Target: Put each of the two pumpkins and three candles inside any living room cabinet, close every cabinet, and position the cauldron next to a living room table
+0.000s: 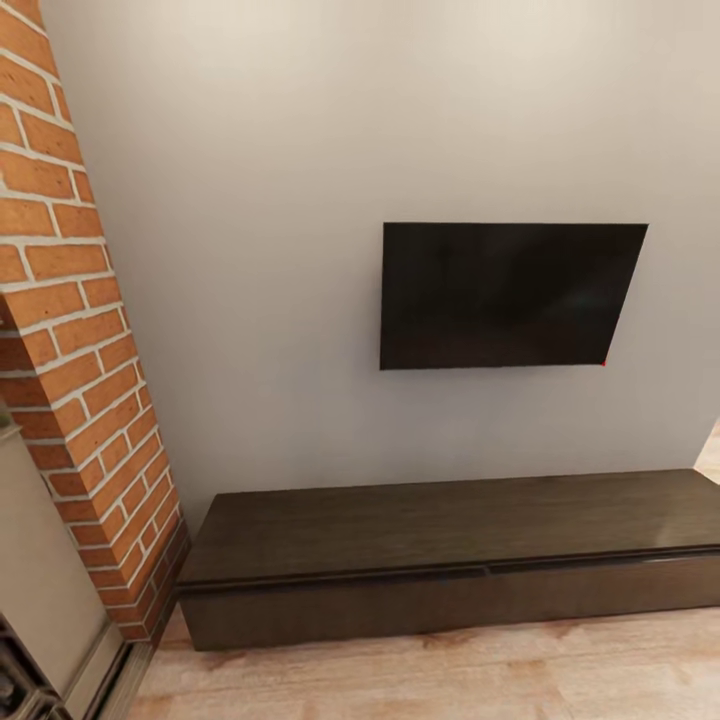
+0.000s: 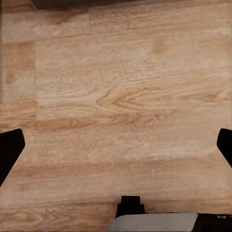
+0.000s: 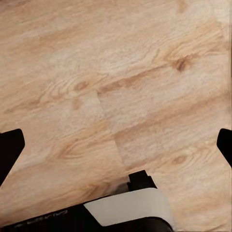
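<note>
closed cabinet (image 1: pixel 450 560) under television (image 1: pixel 505 295), wrists over floor (image 2: pixel 125 96)

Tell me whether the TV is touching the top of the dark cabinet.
Apart. The head view shows the TV mounted above the cabinet, with bare wall between them.

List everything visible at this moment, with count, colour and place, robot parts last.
cabinet: one, dark brown, long and low against the wall, drawer fronts shut.
television: one, black, mounted on the wall above the cabinet.
wall: one, pale grey, behind the cabinet.
brick column: one, red-orange, left of the cabinet.
floor: light wood planks, in front of the cabinet.
left tool: one, black fingers spread wide over bare floor, empty.
right tool: one, black fingers spread wide over bare floor, empty.
</note>
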